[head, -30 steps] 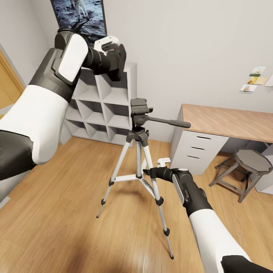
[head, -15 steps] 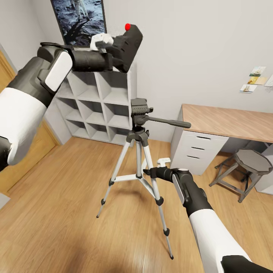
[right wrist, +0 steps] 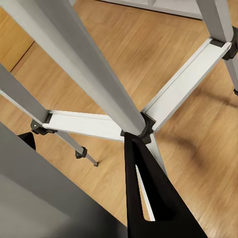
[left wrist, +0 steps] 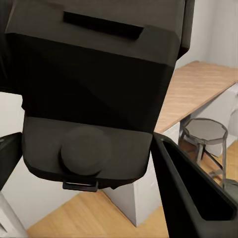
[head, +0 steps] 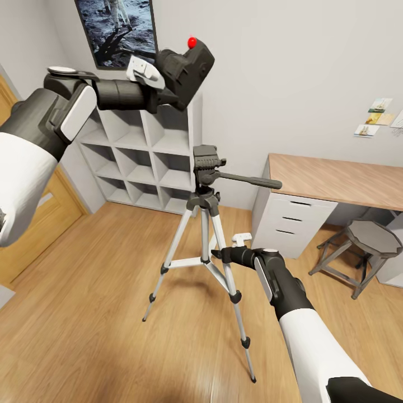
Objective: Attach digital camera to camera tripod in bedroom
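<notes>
- Left gripper: fingertips were hidden behind the digital camera.
- Right gripper: one jaw was masked by a leg of the camera tripod; grip could not be told.
- Stool beside the tripod: wholly in view by the frame's edge.
- Wall cards: print too small to be read.

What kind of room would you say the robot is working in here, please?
Probably a bedroom or study: a light wood plank floor, grey cube shelves beneath an astronaut poster, and a wood-topped desk with white drawers and a stool beside it. No bed is in view.
</notes>
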`<state>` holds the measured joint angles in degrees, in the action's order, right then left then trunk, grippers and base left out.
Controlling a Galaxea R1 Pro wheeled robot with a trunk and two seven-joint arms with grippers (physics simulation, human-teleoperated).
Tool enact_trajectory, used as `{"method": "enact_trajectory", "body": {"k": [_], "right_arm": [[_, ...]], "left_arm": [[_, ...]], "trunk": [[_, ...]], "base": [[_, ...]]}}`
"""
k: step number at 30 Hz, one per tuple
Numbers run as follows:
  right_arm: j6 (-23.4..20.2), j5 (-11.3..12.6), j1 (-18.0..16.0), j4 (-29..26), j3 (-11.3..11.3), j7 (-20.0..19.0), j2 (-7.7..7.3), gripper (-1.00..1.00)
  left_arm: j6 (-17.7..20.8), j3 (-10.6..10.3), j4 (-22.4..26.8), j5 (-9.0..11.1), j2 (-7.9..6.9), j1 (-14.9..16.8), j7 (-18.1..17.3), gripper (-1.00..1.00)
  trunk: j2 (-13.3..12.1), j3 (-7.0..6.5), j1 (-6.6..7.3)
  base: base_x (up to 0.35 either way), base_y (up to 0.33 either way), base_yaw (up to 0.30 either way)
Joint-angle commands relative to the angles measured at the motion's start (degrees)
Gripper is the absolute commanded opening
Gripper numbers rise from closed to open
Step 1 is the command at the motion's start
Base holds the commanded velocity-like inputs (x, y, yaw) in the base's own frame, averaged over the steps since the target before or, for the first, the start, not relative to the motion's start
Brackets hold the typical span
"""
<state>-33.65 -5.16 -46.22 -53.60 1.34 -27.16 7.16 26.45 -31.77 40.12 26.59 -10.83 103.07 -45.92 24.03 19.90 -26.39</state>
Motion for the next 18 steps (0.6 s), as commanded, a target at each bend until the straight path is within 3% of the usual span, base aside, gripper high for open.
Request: {"method": "enact_trajectory", "body": {"k": [1,5,8,10,13,16,18], "right_arm": [[-0.3,-0.9,0.0,0.0,0.2,-0.4,0.04,-1.00],[-0.2,-0.8,0.0,0.0,0.2,-0.4,0.04,-1.00],[-0.2,-0.9,0.0,0.0,0.2,-0.4,0.04,-1.00],[-0.2,-0.9,0.0,0.0,0.2,-0.4,0.04,-1.00],[-0.1,-0.9,0.0,0.0,0.2,-0.4,0.04,-1.00],[0.0,-0.9,0.0,0.1,0.2,-0.4,0.04,-1.00],[0.0,-0.9,0.0,0.1,0.2,-0.4,0.04,-1.00]], "left_arm": [[0.4,-0.2,-0.1,0.7,-0.09,0.1,-0.2,-1.00],[0.3,-0.9,-2.0,0.2,-0.25,0.0,-5.0,-1.00],[0.3,-1.9,-6.0,-2.6,0.03,0.1,-12.1,-1.00],[0.3,-2.2,-8.1,-6.2,0.56,0.3,-15.8,-1.00],[0.6,-2.4,-10.1,-14.1,1.82,1.4,-21.8,-1.00],[1.2,-2.5,-10.7,-17.6,2.33,3.5,-26.4,-1.00],[1.4,-2.5,-10.9,-18.7,2.25,4.4,-28.3,-1.00]], "trunk": [[0.1,0.11,-0.04],[0.1,0.11,-0.04],[0.1,0.11,-0.04],[0.1,0.11,-0.04],[0.1,0.11,-0.04],[0.1,0.11,-0.04],[0.1,0.11,-0.04]], "base": [[0.000,0.000,0.000],[0.000,0.000,0.000],[0.000,0.000,0.000],[0.000,0.000,0.000],[0.000,0.000,0.000],[0.000,0.000,0.000],[0.000,0.000,0.000]]}}
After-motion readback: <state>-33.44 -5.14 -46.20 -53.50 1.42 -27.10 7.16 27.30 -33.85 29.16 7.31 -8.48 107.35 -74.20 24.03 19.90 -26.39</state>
